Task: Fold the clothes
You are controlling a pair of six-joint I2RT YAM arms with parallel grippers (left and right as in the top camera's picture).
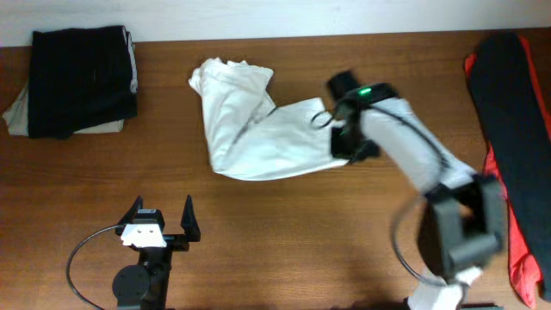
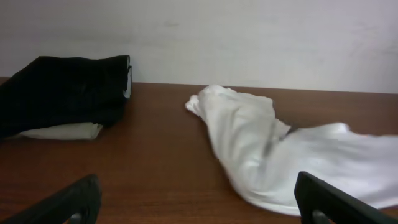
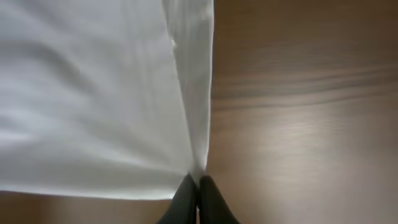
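The white garment (image 1: 258, 129) lies wrinkled and bunched on the wooden table (image 1: 284, 224), around the middle of its far half. The right gripper (image 1: 349, 148) pinches the garment's right edge, its fingers pressed together on a thin fold of the cloth. The left gripper (image 1: 162, 208) sits near the front edge, left of centre, spread wide and holding nothing, with a folded black stack (image 1: 82, 77) at far left and a black and red pile (image 1: 515, 129) along the right edge.
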